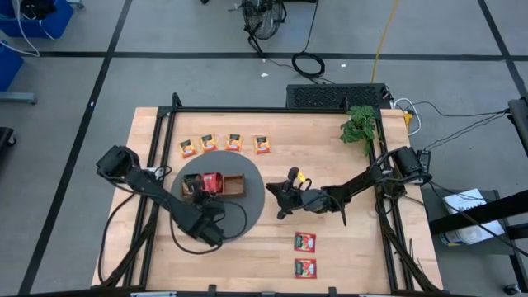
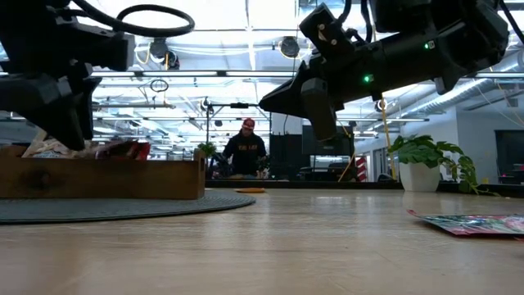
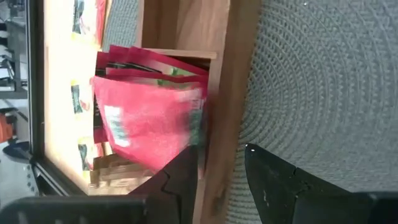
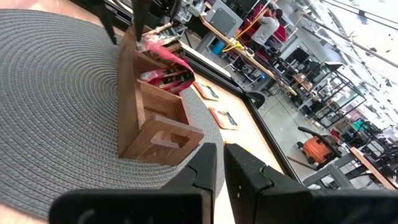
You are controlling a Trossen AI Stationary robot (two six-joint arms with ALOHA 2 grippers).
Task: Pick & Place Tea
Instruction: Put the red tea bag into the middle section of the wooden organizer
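Observation:
A brown wooden tray stands on a round grey mat. Several red tea packets stand upright in one compartment. My left gripper is open at the tray's near side, with one finger by the front red packet and the other outside the tray wall. My right gripper is shut and hovers above the mat's right edge, pointing at the tray, with nothing between its fingers. Several orange-yellow packets lie in a row beyond the tray. Two red packets lie near the table's front. My left gripper has one finger in front of the lower corner of the front red packet, and the tray wall runs between the two fingers. I cannot tell whether either finger touches the packet or the wall.
A small potted plant stands at the far right corner. A small yellow patch shows beside the right gripper; I cannot tell what it is. Bare wood lies between the mat and the two red packets. A person stands far behind the table.

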